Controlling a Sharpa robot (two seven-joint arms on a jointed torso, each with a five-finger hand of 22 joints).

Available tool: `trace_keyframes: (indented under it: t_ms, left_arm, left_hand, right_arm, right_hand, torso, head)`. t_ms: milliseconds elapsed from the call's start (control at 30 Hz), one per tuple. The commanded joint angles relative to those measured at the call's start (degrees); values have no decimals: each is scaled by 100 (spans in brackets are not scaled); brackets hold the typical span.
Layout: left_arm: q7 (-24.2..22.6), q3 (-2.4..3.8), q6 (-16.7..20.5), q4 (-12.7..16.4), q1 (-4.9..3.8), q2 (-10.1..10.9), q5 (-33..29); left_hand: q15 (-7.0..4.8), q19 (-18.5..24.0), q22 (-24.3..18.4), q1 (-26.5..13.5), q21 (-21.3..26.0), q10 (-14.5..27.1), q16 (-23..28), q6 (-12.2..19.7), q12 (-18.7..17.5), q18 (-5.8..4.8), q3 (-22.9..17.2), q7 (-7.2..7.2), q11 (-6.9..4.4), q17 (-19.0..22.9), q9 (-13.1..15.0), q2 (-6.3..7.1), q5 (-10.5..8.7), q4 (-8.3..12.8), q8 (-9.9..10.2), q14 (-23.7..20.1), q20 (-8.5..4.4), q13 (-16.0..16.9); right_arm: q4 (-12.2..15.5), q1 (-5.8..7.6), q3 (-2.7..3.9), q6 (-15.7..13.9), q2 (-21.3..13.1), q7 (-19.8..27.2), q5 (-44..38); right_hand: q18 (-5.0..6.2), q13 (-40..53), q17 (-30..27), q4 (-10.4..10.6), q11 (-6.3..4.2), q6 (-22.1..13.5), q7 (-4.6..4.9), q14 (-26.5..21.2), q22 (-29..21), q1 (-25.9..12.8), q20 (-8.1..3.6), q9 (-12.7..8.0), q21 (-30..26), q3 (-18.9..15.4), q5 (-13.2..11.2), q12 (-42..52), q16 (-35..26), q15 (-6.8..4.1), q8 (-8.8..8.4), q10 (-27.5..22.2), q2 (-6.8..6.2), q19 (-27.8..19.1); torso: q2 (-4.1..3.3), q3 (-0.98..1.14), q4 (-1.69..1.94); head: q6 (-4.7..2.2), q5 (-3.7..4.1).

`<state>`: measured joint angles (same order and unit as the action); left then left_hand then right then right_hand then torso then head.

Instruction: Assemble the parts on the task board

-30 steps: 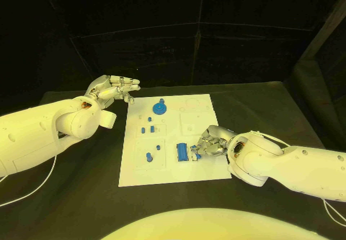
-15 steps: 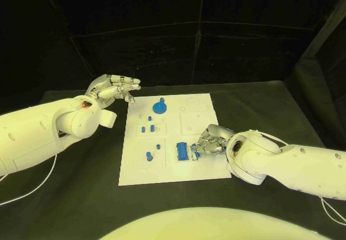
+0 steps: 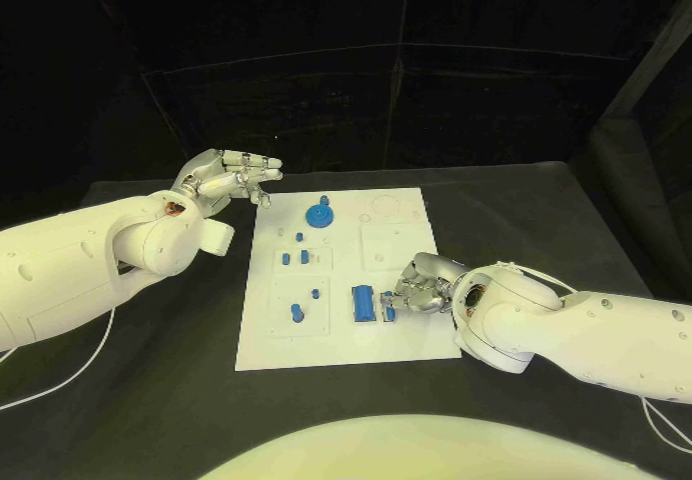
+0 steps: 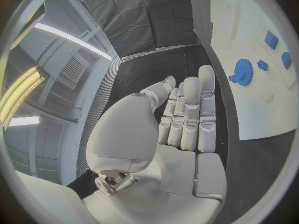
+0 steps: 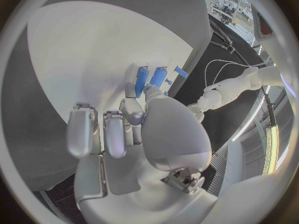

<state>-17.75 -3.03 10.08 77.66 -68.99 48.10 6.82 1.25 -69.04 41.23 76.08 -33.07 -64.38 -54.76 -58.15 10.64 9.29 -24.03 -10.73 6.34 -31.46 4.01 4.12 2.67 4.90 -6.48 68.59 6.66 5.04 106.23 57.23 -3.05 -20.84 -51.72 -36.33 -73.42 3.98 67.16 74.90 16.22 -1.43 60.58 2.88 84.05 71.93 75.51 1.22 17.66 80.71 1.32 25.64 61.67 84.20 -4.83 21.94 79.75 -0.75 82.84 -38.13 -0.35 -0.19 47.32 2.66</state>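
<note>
My right hand (image 3: 420, 288) crouches over the near right part of the flat white rectangular task board (image 3: 411, 342), and from the head view its fingers cover whatever they meet, so there I cannot tell what they hold. The right wrist view settles it better: my thumb and a finger (image 5: 132, 109) are pinched on a small blue oblong part (image 5: 142, 79), with a second blue oblong part (image 5: 158, 76) just beside it and a smaller blue piece (image 5: 181, 71) near the board's edge. The other fingers of that hand hang apart above the white surface. From the head view the upright blue block (image 3: 364, 304) stands just beside my right fingertips, a blue gear-shaped part (image 3: 319, 216) sits towards the far end of the board, and several tiny blue pegs (image 3: 299, 313) dot the left half, too small to make out. My left hand (image 3: 227, 179) hovers off the board's far left corner, above the black table (image 3: 173, 400). The left wrist view shows its fingers (image 4: 190, 112) straight, close together and holding nothing, the gear (image 4: 242, 71) beyond them.
</note>
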Motion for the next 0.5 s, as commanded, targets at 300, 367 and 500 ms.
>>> trace_keyframes:
  t_ms: [300, 367, 500]
  left_arm:
    - [2, 4, -70, 4, -9, -2, -19]
    - [3, 4, -68, 5, -9, -1, -19]
    - [4, 4, -67, 4, -9, -1, -19]
  left_hand:
    - [7, 28, -12, -11, 28, 65, -7, 40, 24, 114, 29, -3, 3, 10, -8, -55, 19, -9, -31, -33, 21, 7]
    - [7, 28, -12, -11, 28, 65, -7, 40, 24, 114, 29, -3, 3, 10, -8, -55, 19, -9, -31, -33, 21, 7]
    - [9, 29, -14, -20, 31, 70, -8, 43, 27, 113, 35, -5, 6, 13, -8, -57, 19, -16, -32, -36, 23, 7]
  right_arm:
    - [16, 1, -3, -9, -3, 61, -86]
    - [4, 1, -3, -34, -10, 70, -89]
    - [-6, 1, -3, -54, -17, 91, -95]
  right_hand:
    - [-42, 28, 552, 32, 7, 61, 5, 406, 12, -491, 0, 57, 28, -255, -150, 22, 19, -23, 26, 59, -44, 32]
    - [-40, 34, 546, 30, 2, 68, -4, 404, 8, -862, 5, 88, 22, -507, -989, 8, 13, -22, 18, 61, -20, 30]
    - [-39, 57, 547, 37, 1, 59, -5, 404, 8, -1072, 3, 137, 18, -751, -1575, 3, 10, -25, 7, 61, 28, 29]
  torso:
    - [4, -5, 0]
    - [2, -5, 2]
    - [0, -5, 1]
  head:
    - [3, -20]
    - [2, -15]
    - [-2, -11]
